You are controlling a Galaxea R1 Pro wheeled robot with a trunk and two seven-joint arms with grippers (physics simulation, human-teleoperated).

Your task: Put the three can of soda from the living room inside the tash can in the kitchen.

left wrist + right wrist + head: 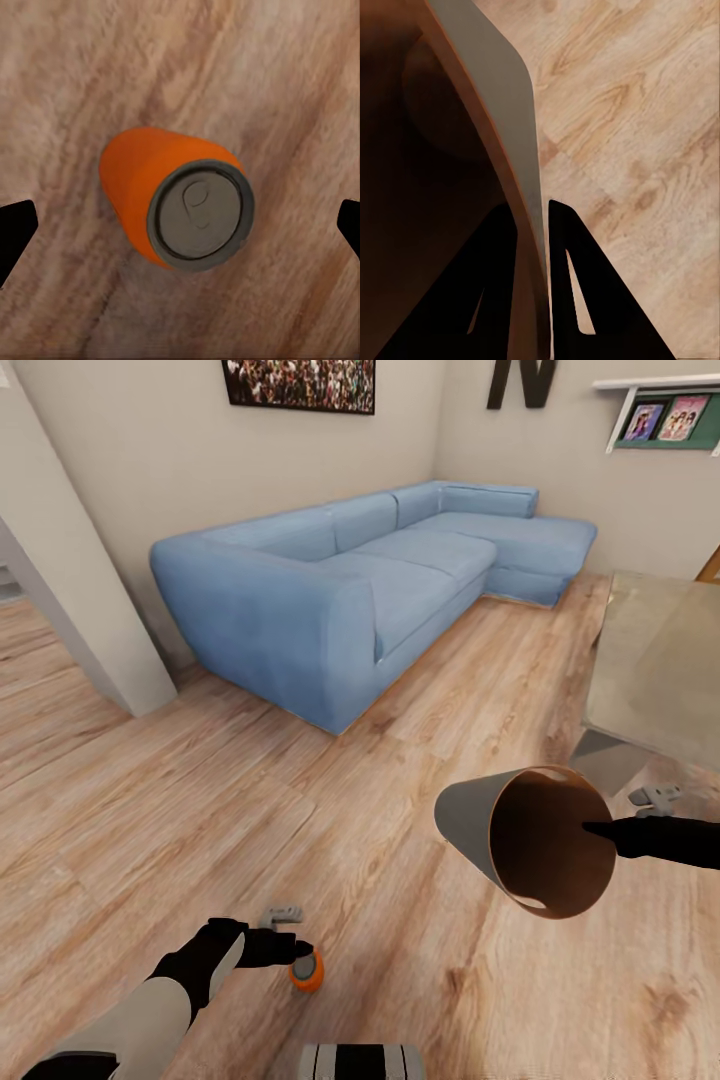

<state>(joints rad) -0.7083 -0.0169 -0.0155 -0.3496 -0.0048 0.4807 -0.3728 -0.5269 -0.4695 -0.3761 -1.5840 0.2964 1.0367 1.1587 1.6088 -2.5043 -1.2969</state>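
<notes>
Blue sofa (370, 585) at the back, wood floor (250, 810) all round. The right gripper (534, 217) is pinching the rim of the trash can (520, 840), carried tipped on its side. The orange soda can (176, 199) stands upright on the floor directly under the left gripper (180, 225), whose jaws are spread either side of it, arm reaching down

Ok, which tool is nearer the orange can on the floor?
Left. The left tool hangs open just above the orange can, fingers either side. The right tool is off to the side, pinching the bin's rim.
</notes>
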